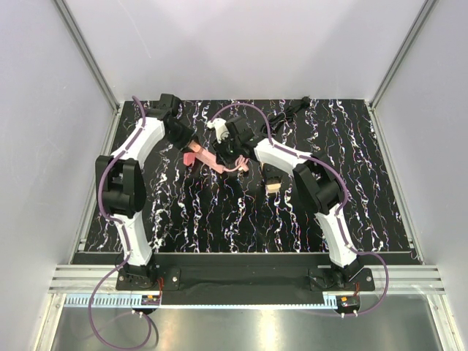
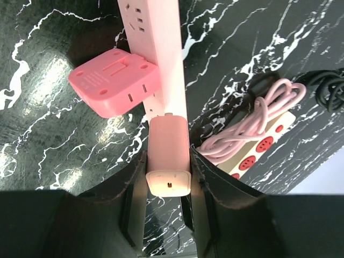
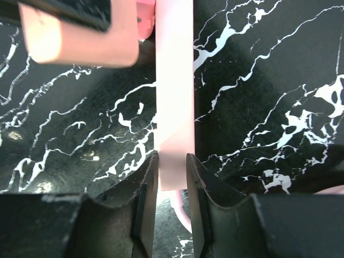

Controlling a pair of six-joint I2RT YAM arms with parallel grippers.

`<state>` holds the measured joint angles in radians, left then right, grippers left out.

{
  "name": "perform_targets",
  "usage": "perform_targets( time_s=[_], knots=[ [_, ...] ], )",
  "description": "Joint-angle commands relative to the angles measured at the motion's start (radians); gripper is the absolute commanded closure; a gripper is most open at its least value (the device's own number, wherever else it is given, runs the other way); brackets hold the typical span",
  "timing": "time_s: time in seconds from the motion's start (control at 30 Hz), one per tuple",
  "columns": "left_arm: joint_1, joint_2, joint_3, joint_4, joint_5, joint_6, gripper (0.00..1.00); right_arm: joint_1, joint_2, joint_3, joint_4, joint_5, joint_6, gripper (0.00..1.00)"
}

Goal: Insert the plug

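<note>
Strip [image 2: 169,64] sockets [image 2: 138,16], left wrist view

The counter [image 2: 48,134] is glossy black, marble-look with white veins. The power strip [image 2: 164,59], plug [image 2: 168,145] and cube adapter [image 2: 115,80] are smooth, satin pink plastic.

Nothing legible in any view: no brand, number or sign; pink power strip [image 2: 166,64] shows socket holes only; moulded relief on pink plug block [image 2: 115,80], ten o'clock in left wrist view, unreadable.
</note>
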<state>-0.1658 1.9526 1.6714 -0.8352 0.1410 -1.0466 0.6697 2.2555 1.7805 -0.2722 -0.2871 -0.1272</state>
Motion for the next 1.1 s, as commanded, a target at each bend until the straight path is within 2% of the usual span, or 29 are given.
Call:
perform_targets(
  time_s=[0.0,0.43,0.57,0.7,0.8,0.87,0.9,0.97,1.07],
  knots=[
    [0.014,-0.067,0.027,0.025,-0.012,0.02,1.0,0.024,-0.03,-0.035,-0.053,0.011,-0.049,0.67],
    [0.026,-0.072,0.022,0.025,0.0,0.043,1.0,0.041,-0.027,-0.058,-0.059,0.014,-0.111,0.65],
    [0.029,-0.072,0.014,0.025,-0.003,0.046,1.0,0.042,-0.033,-0.058,-0.062,0.008,-0.111,0.6],
    [0.029,-0.072,0.011,0.025,-0.004,0.051,1.0,0.042,-0.037,-0.058,-0.062,0.003,-0.111,0.61],
    [0.029,-0.072,0.01,0.027,-0.009,0.054,1.0,0.042,-0.03,-0.058,-0.061,-0.004,-0.115,0.7],
    [0.029,-0.073,0.005,0.025,-0.011,0.056,1.0,0.042,-0.024,-0.056,-0.059,-0.017,-0.114,0.81],
    [0.026,-0.076,-0.002,0.025,-0.015,0.057,1.0,0.041,-0.022,-0.055,-0.059,-0.026,-0.112,0.9],
    [0.023,-0.081,-0.004,0.025,-0.018,0.066,1.0,0.041,-0.007,-0.049,-0.056,-0.05,-0.097,0.99],
    [0.008,-0.104,-0.019,0.027,-0.058,0.082,1.0,0.038,0.031,-0.02,-0.07,-0.098,-0.057,1.0]
  ],
)
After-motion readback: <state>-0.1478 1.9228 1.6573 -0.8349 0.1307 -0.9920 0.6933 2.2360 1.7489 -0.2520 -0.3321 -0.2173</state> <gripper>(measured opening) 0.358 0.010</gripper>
